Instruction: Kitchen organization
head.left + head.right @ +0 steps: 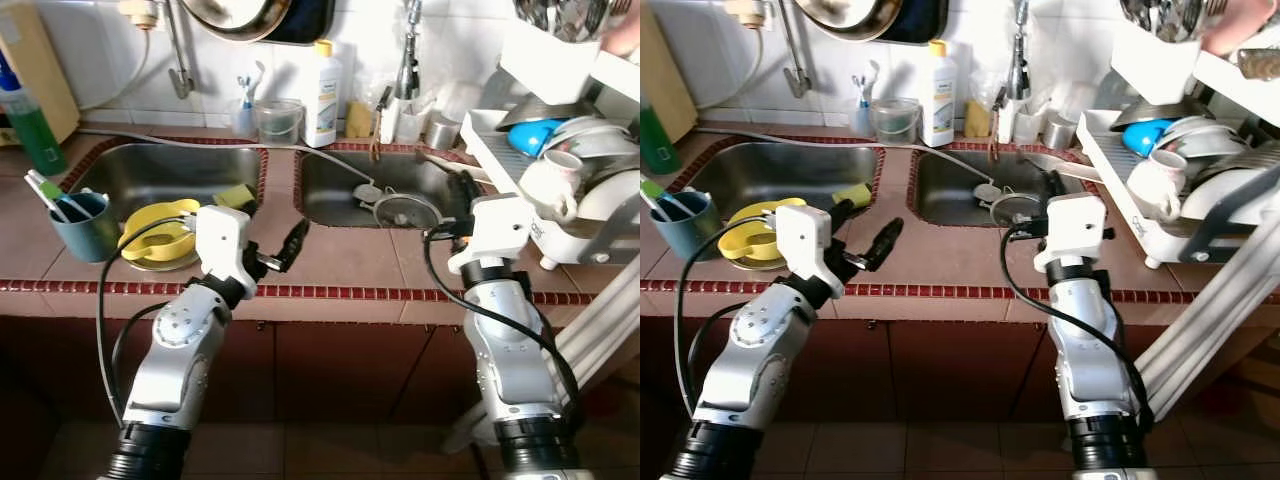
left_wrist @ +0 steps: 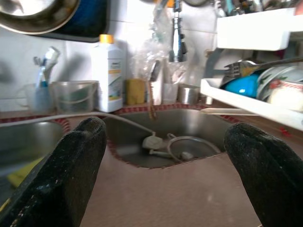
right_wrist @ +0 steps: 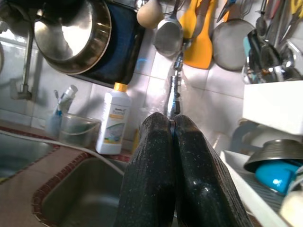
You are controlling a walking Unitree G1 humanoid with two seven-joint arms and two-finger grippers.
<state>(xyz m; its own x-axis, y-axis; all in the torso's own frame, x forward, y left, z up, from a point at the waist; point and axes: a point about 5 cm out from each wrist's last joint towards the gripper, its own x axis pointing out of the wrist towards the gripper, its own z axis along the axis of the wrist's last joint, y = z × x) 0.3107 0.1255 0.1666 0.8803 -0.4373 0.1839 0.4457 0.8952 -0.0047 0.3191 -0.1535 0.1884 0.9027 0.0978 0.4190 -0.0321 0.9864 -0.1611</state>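
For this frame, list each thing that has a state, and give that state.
Left gripper: open, empty, over the counter between the sinks.
Right gripper: shut, empty.
Yellow bowl: upright on the counter in front of the left sink.
Teal cup: upright, holding utensils.
White bottle: upright, yellow cap on.
Strainer: lying in the right sink.
White mug: upright in the dish rack.

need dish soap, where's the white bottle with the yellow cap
The white bottle stands against the tiled wall behind the two sinks, between a clear plastic tub on its left and a yellow sponge.
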